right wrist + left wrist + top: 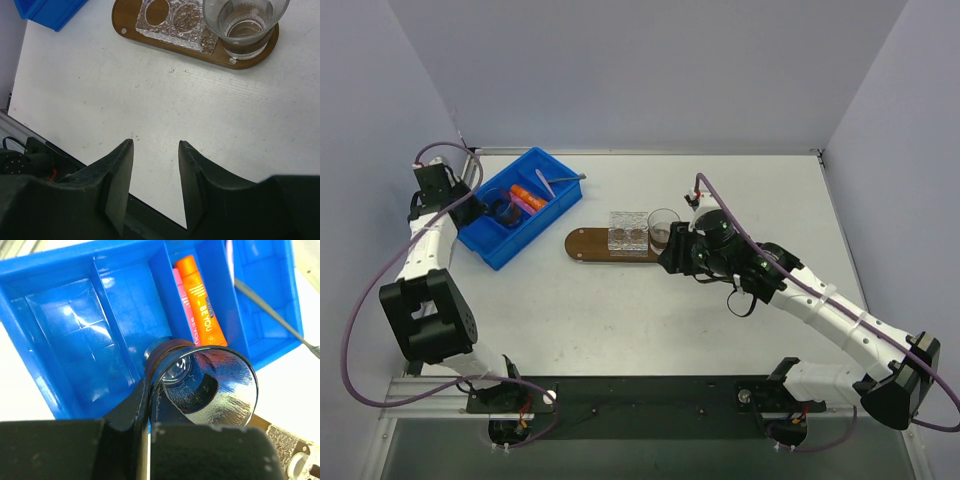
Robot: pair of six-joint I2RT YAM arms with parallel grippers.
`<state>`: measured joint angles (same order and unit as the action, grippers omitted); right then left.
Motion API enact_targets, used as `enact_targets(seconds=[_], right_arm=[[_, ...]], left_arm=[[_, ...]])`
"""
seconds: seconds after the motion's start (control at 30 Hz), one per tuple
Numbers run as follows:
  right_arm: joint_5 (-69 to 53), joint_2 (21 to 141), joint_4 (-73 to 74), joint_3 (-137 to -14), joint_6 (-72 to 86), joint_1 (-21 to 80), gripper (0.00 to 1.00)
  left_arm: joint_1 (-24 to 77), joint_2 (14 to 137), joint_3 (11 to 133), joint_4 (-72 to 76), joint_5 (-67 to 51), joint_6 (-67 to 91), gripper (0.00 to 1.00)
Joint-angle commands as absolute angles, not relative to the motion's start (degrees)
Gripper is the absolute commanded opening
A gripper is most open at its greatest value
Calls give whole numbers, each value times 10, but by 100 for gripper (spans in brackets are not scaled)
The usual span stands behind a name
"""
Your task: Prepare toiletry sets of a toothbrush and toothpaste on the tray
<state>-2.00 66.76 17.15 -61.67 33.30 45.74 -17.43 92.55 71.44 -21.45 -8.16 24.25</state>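
1. Since the left hand [150,385] is shut tight on the rim of a glass cup [210,385] inside the blue bin [75,315], I think the job now is to lift that cup out.
2. To do it well, go straight up. Keep the cup level, and do not bump the bin walls or the toothpaste [200,305].
3. The tray [582,243] sits on the counter [150,100] near the bin. It carries a clear block [172,22] and another cup [245,25]. Its left end looks bare, so that seems a good spot.
4. The right hand [155,165] hangs over the counter with its fingers apart, holding nothing.
5. The toothpaste lies flat in the bin's thin middle slot, just beside the held cup. Its long side runs along the slot wall. One end points at the bin's end wall. The other end is in view beside the cup, so I can tell that the end away from the cup has the cap.
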Motion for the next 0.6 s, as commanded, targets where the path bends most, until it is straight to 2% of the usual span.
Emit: enact_targets(seconds=[0.0, 0.13, 0.3, 0.57], right_arm=[[-18, 678, 177, -644, 338, 460, 38], [-13, 686, 188, -663, 334, 465, 43], [-4, 694, 199, -678, 330, 472, 44], [-2, 710, 213, -707, 323, 477, 45]], left_arm=[[-182, 857, 718, -166, -113, 261, 0], [-181, 833, 709, -164, -125, 264, 0], [-172, 811, 708, -169, -154, 258, 0], [-102, 788, 716, -192, -171, 234, 0]])
